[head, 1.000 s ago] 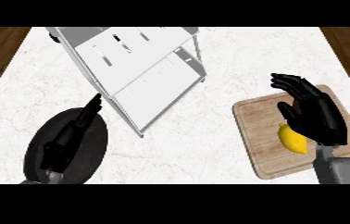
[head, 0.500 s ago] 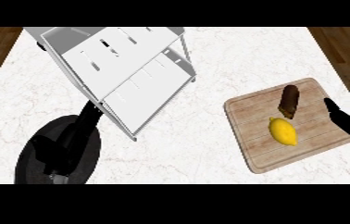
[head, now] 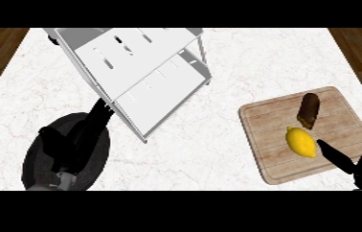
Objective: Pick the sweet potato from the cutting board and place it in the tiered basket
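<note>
The sweet potato point(head: 309, 110) lies untouched at the 1 o'clock corner of the cutting board point(head: 272, 152), with a lemon point(head: 300, 141) just beside it at 6 o'clock. The right robot hand point(head: 333, 155), at 4 o'clock, shows straight fingers holding nothing, probably ready to reach. The left robot hand point(head: 88, 130) rests released over a black plate point(head: 29, 166). The tiered basket point(head: 141, 82) stands at 11 o'clock on the white marble counter point(head: 240, 58), with wood floor point(head: 10, 39) beyond.

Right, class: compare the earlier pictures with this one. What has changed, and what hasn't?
The right hand drew back across the cutting board toward the view's lower right edge, uncovering the sweet potato. Nothing was grasped. Sweet potato and lemon stayed put; the left hand turned above the plate.
</note>
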You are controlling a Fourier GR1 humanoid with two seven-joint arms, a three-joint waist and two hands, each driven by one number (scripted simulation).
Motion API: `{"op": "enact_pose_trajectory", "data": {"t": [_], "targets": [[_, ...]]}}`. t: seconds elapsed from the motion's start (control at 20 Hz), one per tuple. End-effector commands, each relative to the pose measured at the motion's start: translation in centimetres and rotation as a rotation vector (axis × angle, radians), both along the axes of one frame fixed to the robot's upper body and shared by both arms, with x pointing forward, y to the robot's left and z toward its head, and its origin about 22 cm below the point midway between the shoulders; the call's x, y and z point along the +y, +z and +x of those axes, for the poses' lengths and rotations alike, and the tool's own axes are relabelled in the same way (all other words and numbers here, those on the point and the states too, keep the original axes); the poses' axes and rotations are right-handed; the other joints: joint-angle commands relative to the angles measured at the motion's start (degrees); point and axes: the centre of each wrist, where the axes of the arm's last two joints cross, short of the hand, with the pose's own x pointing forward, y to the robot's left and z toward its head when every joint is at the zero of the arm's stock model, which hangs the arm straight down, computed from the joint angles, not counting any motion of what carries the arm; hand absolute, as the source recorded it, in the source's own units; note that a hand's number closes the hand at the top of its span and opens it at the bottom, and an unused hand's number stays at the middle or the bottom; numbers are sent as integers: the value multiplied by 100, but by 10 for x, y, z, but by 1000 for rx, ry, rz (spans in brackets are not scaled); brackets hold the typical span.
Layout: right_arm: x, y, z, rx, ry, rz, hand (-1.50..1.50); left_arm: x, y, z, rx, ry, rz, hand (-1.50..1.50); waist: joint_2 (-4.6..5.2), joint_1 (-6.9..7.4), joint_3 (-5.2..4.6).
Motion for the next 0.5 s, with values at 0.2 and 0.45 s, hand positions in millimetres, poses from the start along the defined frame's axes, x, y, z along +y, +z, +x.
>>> {"op": "enact_pose_trajectory", "data": {"t": [0.2, 0.45], "targets": [[0, -14, -5, 239, -317, -93, -150, -8, 13, 13, -28, -30, -10, 0, 80, 76, -47], [53, 4, 39, 310, -440, -72, -150, -18, 18, 22, -21, -58, -12, 0, 70, 328, -7]]}}
